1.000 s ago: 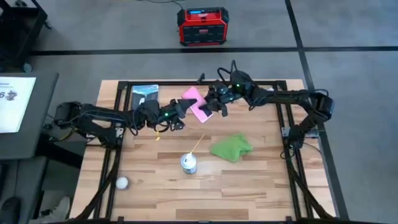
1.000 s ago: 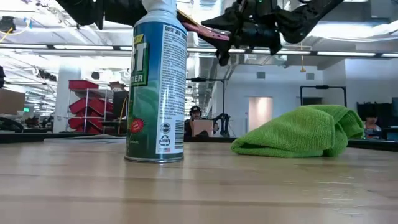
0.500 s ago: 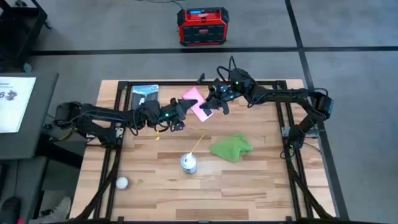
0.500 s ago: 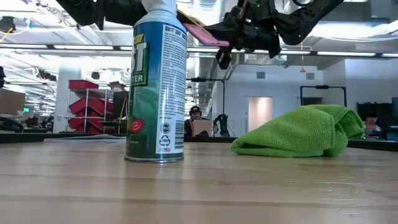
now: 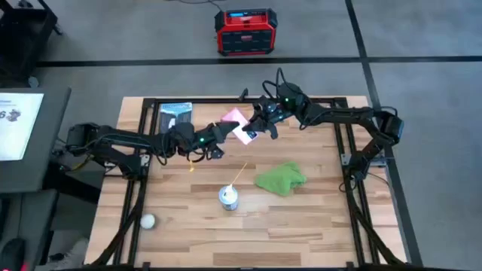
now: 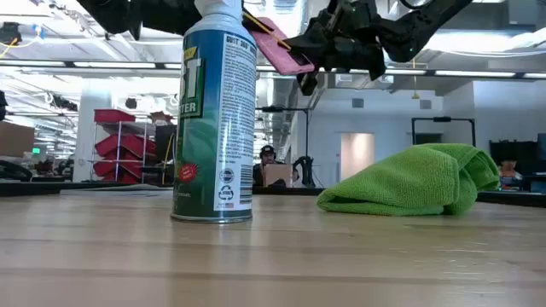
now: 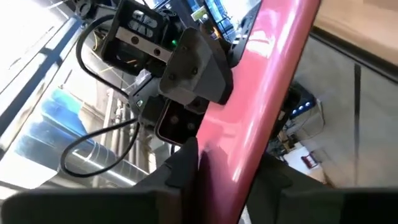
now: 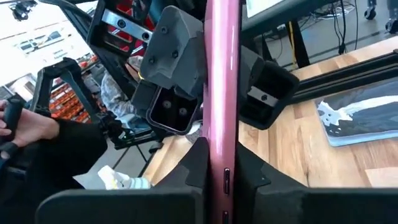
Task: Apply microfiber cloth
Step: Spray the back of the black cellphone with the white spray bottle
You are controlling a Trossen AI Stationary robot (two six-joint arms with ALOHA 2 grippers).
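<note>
The microfiber cloth [image 5: 280,178] lies bunched just right of the spray can [image 5: 229,198]; soft and light, I'd pinch a raised fold. Up beyond the can, the left gripper [image 5: 226,131] and right gripper [image 5: 256,126] both clamp the pink phone [image 5: 239,123] aloft.

— Where are the arms sitting?
— Both are reaching inward, meeting above the worktop's far middle.
— And the end effectors?
— The left end effector [image 5: 223,131] and right end effector [image 5: 256,126] are both clamping the same phone [image 5: 239,123], raised.
</note>
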